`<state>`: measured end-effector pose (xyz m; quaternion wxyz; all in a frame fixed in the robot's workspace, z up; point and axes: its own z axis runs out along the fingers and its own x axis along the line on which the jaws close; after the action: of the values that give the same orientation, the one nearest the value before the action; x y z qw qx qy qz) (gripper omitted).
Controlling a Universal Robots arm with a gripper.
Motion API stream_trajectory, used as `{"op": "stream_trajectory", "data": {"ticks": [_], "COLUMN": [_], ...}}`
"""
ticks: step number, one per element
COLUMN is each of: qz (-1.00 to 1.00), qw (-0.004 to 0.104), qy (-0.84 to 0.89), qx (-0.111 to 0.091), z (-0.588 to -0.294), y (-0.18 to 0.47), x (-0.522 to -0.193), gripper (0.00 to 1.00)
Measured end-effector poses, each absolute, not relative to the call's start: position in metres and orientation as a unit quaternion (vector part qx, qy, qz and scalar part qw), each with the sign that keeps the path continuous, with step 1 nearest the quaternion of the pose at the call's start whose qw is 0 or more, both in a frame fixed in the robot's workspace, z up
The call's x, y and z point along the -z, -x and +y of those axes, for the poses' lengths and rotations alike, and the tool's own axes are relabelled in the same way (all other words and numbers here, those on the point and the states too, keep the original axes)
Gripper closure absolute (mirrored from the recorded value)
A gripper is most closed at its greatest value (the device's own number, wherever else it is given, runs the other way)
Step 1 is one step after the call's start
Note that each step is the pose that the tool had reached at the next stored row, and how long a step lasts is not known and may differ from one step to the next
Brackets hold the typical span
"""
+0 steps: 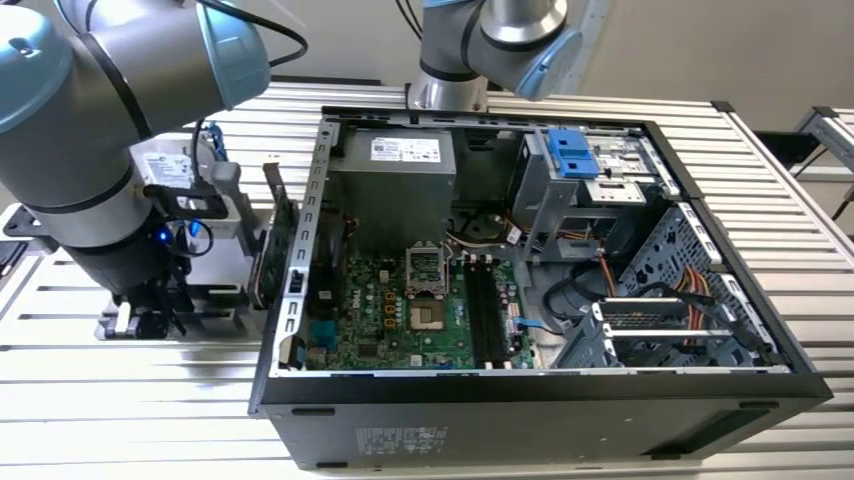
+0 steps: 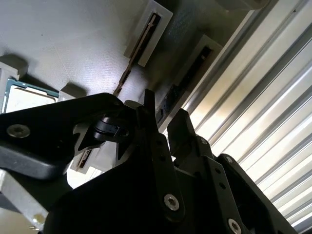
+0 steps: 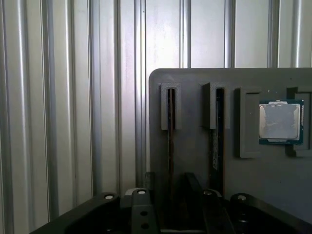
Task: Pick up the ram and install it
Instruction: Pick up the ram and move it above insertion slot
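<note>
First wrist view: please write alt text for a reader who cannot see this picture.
The open gripper straddles one ram stick standing on edge in a slot of a grey holder. A second ram stick fills the neighbouring slot, a processor chip lies beside it, all on a ribbed metal table.

The table (image 1: 134, 400) is silver with long parallel ribs; the computer case (image 1: 534, 430) is black, its motherboard (image 1: 380, 320) green, one drive bracket (image 1: 570, 150) blue. The tray (image 3: 248, 190) is plain grey, the ram (image 3: 171, 136) dark, the processor (image 3: 279, 122) silver with green edge, the gripper (image 3: 169, 183) black
</note>
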<state>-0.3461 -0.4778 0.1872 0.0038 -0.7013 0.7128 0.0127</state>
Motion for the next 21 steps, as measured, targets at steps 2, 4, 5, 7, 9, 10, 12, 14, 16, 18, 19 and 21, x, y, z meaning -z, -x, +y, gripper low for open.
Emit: {"op": "stream_trajectory", "data": {"ticks": [2, 4, 5, 7, 9, 10, 12, 14, 16, 18, 19, 21], "qz": [0.713, 0.713, 0.713, 0.713, 0.713, 0.713, 0.713, 0.713, 0.713, 0.713, 0.713, 0.713], "qw": [0.004, 0.004, 0.004, 0.004, 0.004, 0.004, 0.004, 0.004, 0.004, 0.004, 0.004, 0.004], "qy": [0.701, 0.701, 0.701, 0.701, 0.701, 0.701, 0.701, 0.701, 0.701, 0.701, 0.701, 0.701], "qx": [-0.013, -0.013, -0.013, -0.013, -0.013, -0.013, -0.013, -0.013, -0.013, -0.013, -0.013, -0.013], "z": [-0.4779, -0.4779, -0.4779, -0.4779, -0.4779, -0.4779, -0.4779, -0.4779, -0.4779, -0.4779, -0.4779, -0.4779], "y": [0.3461, 0.3461, 0.3461, 0.3461, 0.3461, 0.3461, 0.3461, 0.3461, 0.3461, 0.3461, 0.3461, 0.3461], "x": [-0.1872, -0.1872, -0.1872, -0.1872, -0.1872, -0.1872, -0.1872, -0.1872, -0.1872, -0.1872, -0.1872, -0.1872], "gripper": [0.00, 0.00, 1.00, 1.00, 1.00, 1.00, 1.00, 1.00, 1.00, 1.00, 1.00, 1.00]}}
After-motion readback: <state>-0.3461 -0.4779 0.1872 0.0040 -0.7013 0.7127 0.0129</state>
